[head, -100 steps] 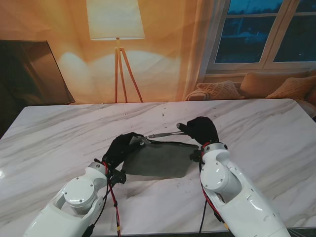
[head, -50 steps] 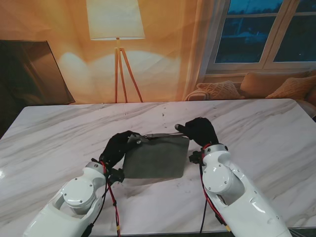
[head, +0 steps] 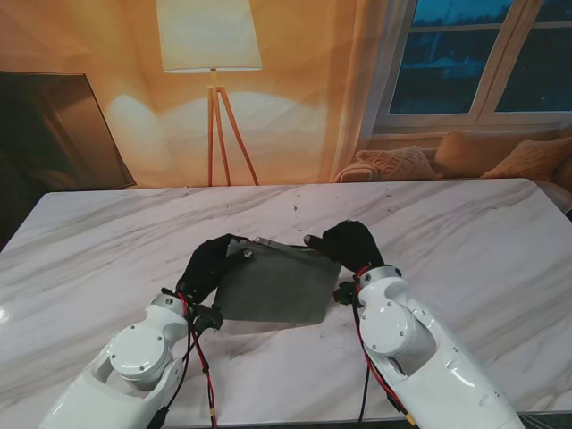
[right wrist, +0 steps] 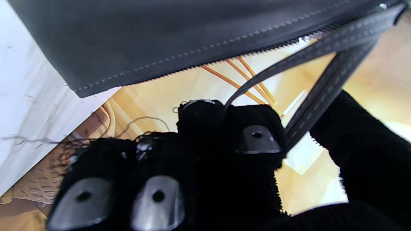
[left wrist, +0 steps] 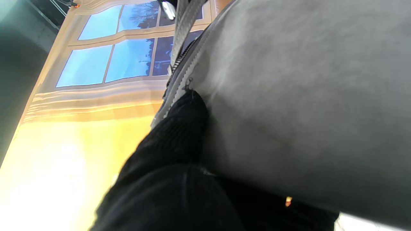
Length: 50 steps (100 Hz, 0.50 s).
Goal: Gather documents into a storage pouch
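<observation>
A flat dark grey pouch (head: 273,288) is held up over the middle of the table, its zipper edge farthest from me. My left hand (head: 210,264) is shut on its left far corner; the left wrist view shows a gloved finger (left wrist: 179,134) pressed against the pouch (left wrist: 305,96) beside the zipper. My right hand (head: 347,246) sits at the right far corner. The right wrist view shows this right hand (right wrist: 224,154) pinching the strap (right wrist: 321,93) that hangs from the pouch (right wrist: 160,38). No documents are visible.
The white marble table (head: 465,232) stretches wide on both sides of the pouch. Beyond its far edge stand a floor lamp (head: 212,54), a dark panel (head: 54,134) at the left and a sofa with cushions (head: 465,156) under the window.
My right hand has moved left and nearer to me along the zipper edge. The strap, stretched out before, still runs to my right fingers, and the pouch's far edge is still held up above the table.
</observation>
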Tool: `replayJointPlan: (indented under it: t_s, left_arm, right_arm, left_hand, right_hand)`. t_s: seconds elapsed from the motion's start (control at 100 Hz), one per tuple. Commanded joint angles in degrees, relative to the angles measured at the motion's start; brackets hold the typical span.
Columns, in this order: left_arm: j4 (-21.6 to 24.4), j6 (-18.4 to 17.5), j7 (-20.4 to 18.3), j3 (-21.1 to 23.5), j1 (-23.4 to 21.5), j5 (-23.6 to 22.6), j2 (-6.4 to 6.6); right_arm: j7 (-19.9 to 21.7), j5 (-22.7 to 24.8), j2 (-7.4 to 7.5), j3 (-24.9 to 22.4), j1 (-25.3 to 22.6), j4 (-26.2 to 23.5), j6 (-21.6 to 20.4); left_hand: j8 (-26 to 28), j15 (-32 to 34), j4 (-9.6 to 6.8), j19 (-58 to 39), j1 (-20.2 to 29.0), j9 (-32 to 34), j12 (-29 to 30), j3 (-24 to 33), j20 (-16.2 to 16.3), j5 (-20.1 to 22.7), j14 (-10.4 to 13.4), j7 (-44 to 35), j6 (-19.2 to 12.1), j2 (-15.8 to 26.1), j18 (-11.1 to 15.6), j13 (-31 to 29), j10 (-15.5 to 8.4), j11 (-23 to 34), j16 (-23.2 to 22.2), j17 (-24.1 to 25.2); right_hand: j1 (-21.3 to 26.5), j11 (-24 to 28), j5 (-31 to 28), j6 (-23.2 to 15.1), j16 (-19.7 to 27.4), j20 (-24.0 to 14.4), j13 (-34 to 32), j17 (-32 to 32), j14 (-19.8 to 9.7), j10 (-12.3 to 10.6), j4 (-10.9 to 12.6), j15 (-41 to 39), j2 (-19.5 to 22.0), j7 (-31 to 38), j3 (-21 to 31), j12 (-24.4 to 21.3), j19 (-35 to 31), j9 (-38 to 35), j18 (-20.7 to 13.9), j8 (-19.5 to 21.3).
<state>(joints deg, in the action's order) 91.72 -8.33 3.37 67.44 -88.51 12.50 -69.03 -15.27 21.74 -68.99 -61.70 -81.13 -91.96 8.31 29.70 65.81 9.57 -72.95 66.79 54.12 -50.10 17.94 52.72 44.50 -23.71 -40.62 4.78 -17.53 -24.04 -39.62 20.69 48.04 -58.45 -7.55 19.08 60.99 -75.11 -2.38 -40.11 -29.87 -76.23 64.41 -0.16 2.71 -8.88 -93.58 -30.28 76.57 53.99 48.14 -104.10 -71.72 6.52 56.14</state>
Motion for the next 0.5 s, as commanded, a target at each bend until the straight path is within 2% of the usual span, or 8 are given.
replayJointPlan:
  t_s: [0.0,0.07,0.13,0.37,0.49]
  left_arm:
    - [1.27,-0.45,-1.09,0.33,-0.53,-0.52,0.08]
    - [1.77,-0.49,-1.11,0.65,-0.93,-0.69,0.17]
    - [2.15,-0.55,-1.00,0.96,-1.25,-0.91,0.22]
    - [2.91,-1.01,-0.96,1.93,-1.99,-2.44,0.50]
    - [3.14,-1.09,-0.38,2.21,-2.18,-3.12,0.46]
  right_arm:
    - [0.56,-0.07,-0.46,0.39,0.47,1.47,1.03]
    - [0.28,-0.08,-0.60,0.62,0.90,2.23,1.65]
    - [-0.05,0.14,-0.70,0.69,1.22,2.86,2.08]
    - [-1.58,1.02,-1.03,0.25,2.19,5.03,3.67]
    - [-2.15,1.87,-1.01,-0.27,2.29,5.83,3.84]
  left_hand:
    - [6.81,3.97,-2.41,-1.75,4.83,0.14,-1.72,-0.43,1.03,1.08,-2.45,-8.91,-3.37,5.95,5.03,-2.06,-2.61,4.51,-2.22,-0.30]
    - [13.47,7.19,-2.50,-2.01,5.10,0.82,-4.79,1.03,2.93,1.40,-1.94,-11.20,-3.32,6.69,4.48,-3.47,-1.95,7.05,-4.97,-0.63]
    - [16.61,8.92,-2.10,-2.14,3.83,1.74,-6.50,4.14,4.35,2.13,-2.10,-11.74,-3.07,6.21,4.04,-4.61,-1.17,7.95,-6.59,-0.92]
    - [21.81,10.77,-1.31,-2.34,0.68,3.10,-8.66,10.82,5.56,3.80,-2.41,-12.98,-3.16,4.87,3.57,-5.92,-0.36,8.83,-8.70,-1.12]
    - [22.34,10.95,-1.20,-2.37,0.48,3.47,-8.79,11.55,5.61,4.18,-2.43,-13.30,-3.24,4.53,3.55,-6.17,-0.28,8.92,-8.83,-1.22]
  right_hand:
    - [-1.02,3.06,-2.04,7.38,0.16,0.30,0.74,2.38,-6.23,5.51,2.04,-2.18,1.11,2.79,-0.87,0.08,-13.74,-3.90,-6.47,0.48]
    - [-1.02,3.08,-2.04,7.40,0.17,0.29,0.75,2.40,-6.23,5.58,2.03,-2.18,1.08,2.76,-0.84,0.07,-13.73,-3.89,-6.46,0.50]
    - [-1.03,3.11,-2.05,7.45,0.18,0.29,0.75,2.42,-6.23,5.59,2.03,-2.19,1.10,2.75,-0.81,0.06,-13.73,-3.89,-6.45,0.52]
    - [-0.96,3.23,-2.13,7.64,0.24,0.31,0.75,2.64,-6.08,5.58,2.03,-2.20,1.01,2.80,-0.71,0.03,-13.75,-3.96,-6.39,0.60]
    - [-0.94,3.29,-2.15,7.69,0.25,0.35,0.75,2.72,-6.10,5.63,2.04,-2.27,0.96,2.81,-0.66,0.02,-13.75,-3.98,-6.41,0.63]
